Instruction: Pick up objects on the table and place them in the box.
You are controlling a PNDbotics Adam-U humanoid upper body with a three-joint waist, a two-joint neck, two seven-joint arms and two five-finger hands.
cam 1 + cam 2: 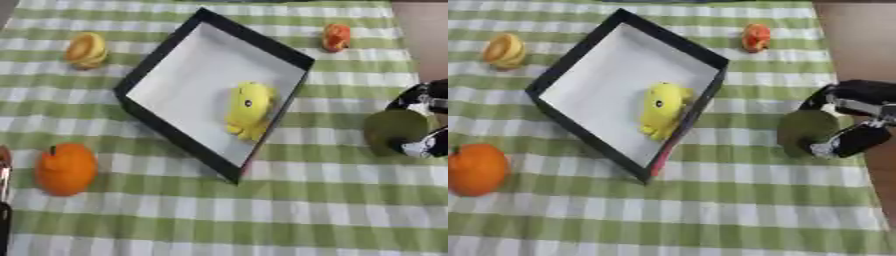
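One orange fruit (66, 168) nearest — one yellow toy (248, 109) inside box (140, 75).

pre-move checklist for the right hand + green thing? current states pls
1. Right hand on the green round object: ok, fingers curled round its right side.
2. Object lifted off the checked cloth: cannot tell, no clear gap shows.
3. Box open with room inside: ok, only the yellow toy sits in it, against the right wall.
4. Path from object to box: ok, bare cloth between them.
5. Left hand out of the way: cannot tell, only a dark sliver shows at the left edge of the left eye view.
6. Other items clear of the path: ok, orange fruit, yellow piece and small orange item lie off to the sides.
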